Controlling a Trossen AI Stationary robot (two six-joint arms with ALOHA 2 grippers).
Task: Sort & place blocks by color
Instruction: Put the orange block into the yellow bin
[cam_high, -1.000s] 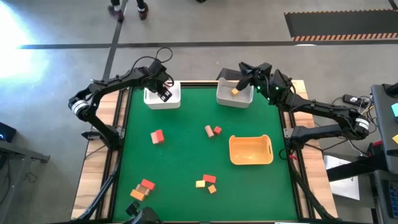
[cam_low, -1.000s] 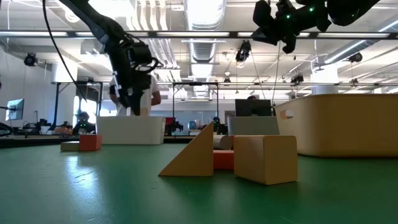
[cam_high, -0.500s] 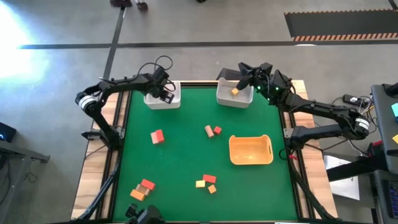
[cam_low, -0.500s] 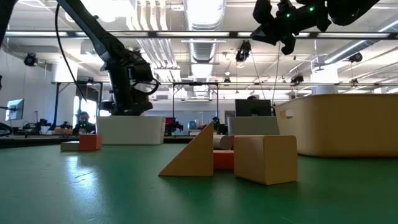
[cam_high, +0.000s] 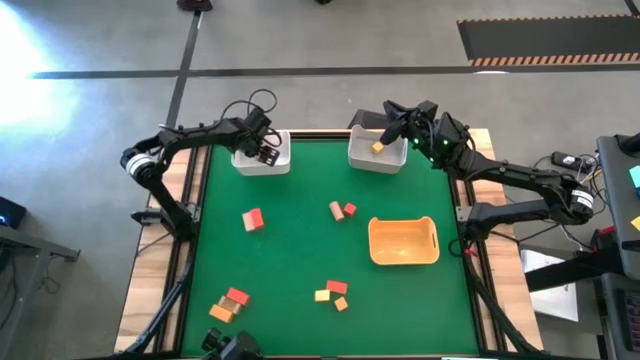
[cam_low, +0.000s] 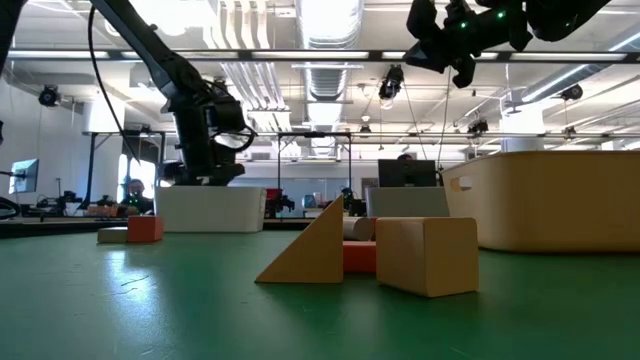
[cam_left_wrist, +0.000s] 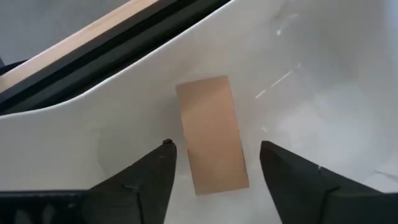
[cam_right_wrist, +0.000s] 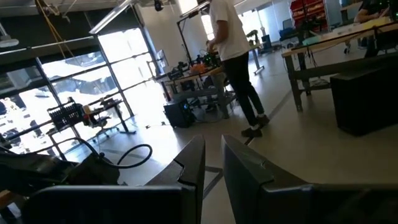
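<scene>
My left gripper (cam_left_wrist: 214, 149) is open and low inside the left white bin (cam_high: 262, 158). A tan bar block (cam_left_wrist: 211, 134) lies flat on the bin floor between its fingers, which stand on either side without touching it. My right gripper (cam_high: 392, 127) hangs shut above the right white bin (cam_high: 377, 152), which holds an orange block (cam_high: 377, 147). The other blocks lie loose on the green mat: a red one (cam_high: 252, 219), a tan and red pair (cam_high: 342, 210), a near cluster (cam_high: 331, 292) and a near-left cluster (cam_high: 228, 304).
An orange tray (cam_high: 403, 241) sits on the mat's right half, and it fills the right of the low view (cam_low: 550, 200). Orange and tan blocks (cam_low: 370, 250) stand close to the low camera. Bare mat lies between the block groups. A person stands in the room beyond.
My left gripper has sunk down into the left white bin and moved slightly toward the table's centre, and is still moving. The right arm has not moved.
</scene>
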